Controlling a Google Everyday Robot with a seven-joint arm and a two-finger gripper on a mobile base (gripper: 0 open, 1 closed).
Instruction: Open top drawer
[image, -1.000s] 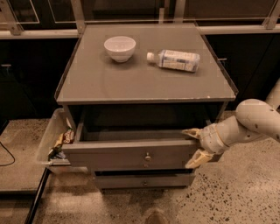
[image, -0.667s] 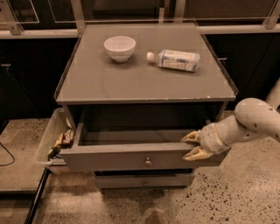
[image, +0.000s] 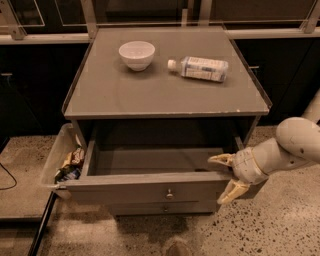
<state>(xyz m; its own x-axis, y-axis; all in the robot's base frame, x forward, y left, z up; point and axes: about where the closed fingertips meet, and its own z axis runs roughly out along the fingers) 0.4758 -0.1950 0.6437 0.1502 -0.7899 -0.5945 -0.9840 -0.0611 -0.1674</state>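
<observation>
Top drawer (image: 125, 191) is sitting pulled well out from under the counter (image: 150, 97), with its small knob (image: 170, 194) facing forward. My pincer (image: 215, 180) is working at the drawer's right end, not at the knob. Its fingers are spreading wide, one lying over the front panel's top edge and the other hanging outside the front, so the panel is sitting between them. I am reading this as letting go of the panel after pulling, not a clamp. The opening is looking nearly done.

The lower drawer front (image: 150, 208) is staying flush beneath. A side bin (image: 54, 159) holding snack packets (image: 73, 161) is hanging left of the drawer. A white bowl (image: 136, 54) and a plastic bottle (image: 201, 68), lying on its side, are resting well back on the counter, out of my way.
</observation>
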